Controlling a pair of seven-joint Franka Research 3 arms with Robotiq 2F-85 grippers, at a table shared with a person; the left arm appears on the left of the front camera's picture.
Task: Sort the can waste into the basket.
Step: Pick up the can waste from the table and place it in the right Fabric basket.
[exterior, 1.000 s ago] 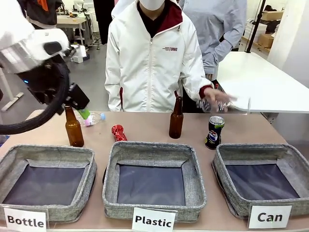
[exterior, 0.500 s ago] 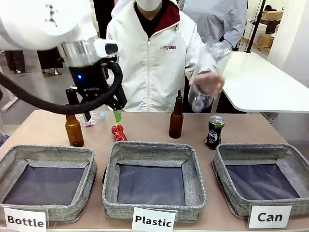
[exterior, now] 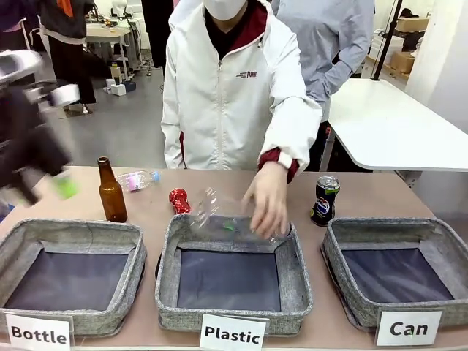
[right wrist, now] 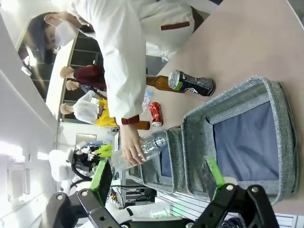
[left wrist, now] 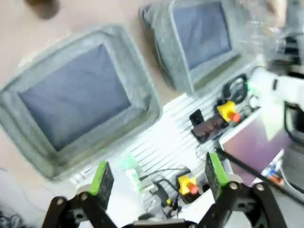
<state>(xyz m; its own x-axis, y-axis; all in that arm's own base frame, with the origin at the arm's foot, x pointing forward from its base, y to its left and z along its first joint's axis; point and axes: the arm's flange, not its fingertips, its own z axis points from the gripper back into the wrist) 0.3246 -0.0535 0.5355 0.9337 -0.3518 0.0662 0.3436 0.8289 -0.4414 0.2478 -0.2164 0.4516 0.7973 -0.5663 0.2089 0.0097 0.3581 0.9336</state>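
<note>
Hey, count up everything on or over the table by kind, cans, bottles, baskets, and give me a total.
Cans: 2, one red, one dark
Brown glass bottles: 2
Clear plastic bottles: 2, one lying, one held
Baskets: 3
Total: 9

The left gripper (left wrist: 157, 175) and the right gripper (right wrist: 157, 173) are alike: black linkage fingers with round pivot pins and bright green pads (left wrist: 102, 176). The person (exterior: 234, 117) wears a white zip jacket (exterior: 194, 88) with dark red collar and cuffs (exterior: 279, 156) and a small chest logo (exterior: 246, 74).
</note>
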